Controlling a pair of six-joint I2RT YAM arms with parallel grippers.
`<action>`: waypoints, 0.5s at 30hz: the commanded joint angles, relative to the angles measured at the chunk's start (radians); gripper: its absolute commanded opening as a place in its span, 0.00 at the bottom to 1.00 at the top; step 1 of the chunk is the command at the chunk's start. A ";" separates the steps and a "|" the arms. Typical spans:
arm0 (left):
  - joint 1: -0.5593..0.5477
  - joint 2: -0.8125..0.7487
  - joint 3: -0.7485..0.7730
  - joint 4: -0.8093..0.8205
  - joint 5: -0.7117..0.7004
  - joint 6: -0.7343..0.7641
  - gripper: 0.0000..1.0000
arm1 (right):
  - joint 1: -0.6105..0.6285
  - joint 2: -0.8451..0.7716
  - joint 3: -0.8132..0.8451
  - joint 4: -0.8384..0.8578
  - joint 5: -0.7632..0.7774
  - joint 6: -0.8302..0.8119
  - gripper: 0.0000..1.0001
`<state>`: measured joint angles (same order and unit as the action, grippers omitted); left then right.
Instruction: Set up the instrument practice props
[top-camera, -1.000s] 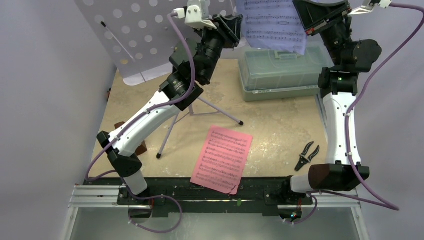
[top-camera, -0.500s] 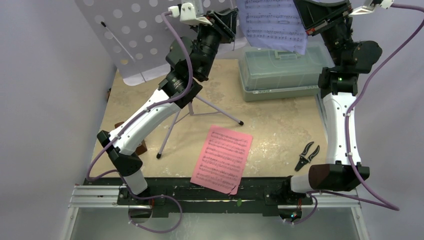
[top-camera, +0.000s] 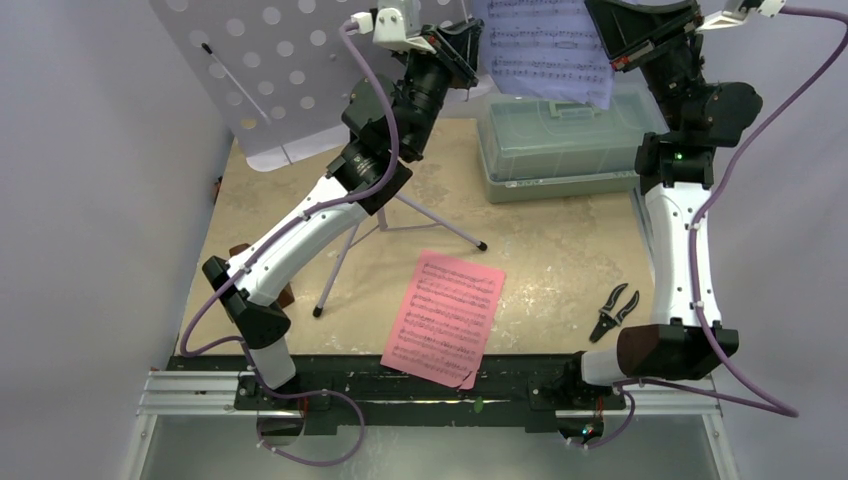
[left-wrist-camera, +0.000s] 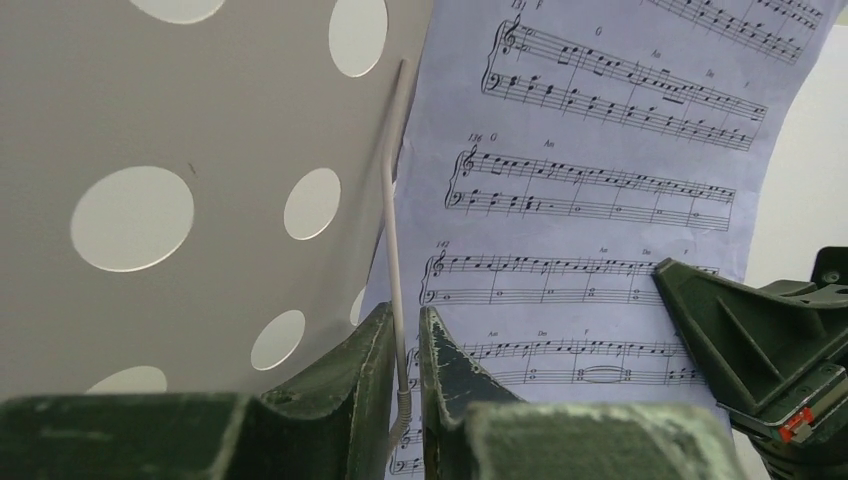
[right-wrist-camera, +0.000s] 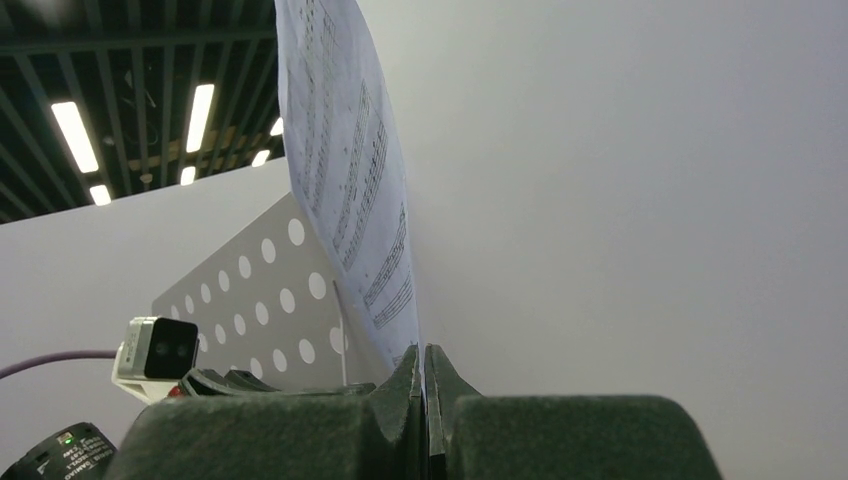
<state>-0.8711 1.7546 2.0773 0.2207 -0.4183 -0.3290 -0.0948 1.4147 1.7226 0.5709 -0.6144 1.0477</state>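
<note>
Pale-blue sheet (top-camera: 545, 50) between right jaws

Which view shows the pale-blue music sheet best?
Left wrist: the pale-blue printed music sheet faces the camera, staves readable. Right wrist shows it nearly edge-on, pinched in the right gripper. Top external shows it cropped by the frame's upper edge.

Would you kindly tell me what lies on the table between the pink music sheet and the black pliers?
Nothing: between the pink music sheet and the pliers the tabletop is bare, as the top view shows.
</note>
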 joint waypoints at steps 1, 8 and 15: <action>0.004 -0.012 -0.012 0.097 0.038 0.054 0.10 | -0.003 0.011 0.033 0.068 -0.020 0.028 0.00; 0.006 -0.047 -0.096 0.200 0.075 0.102 0.01 | 0.000 0.017 0.033 0.100 -0.013 0.037 0.00; 0.006 -0.076 -0.156 0.260 0.096 0.110 0.00 | 0.009 0.058 0.064 0.160 -0.023 0.091 0.00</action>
<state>-0.8700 1.7306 1.9503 0.4255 -0.3553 -0.2466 -0.0921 1.4506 1.7302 0.6540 -0.6209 1.0924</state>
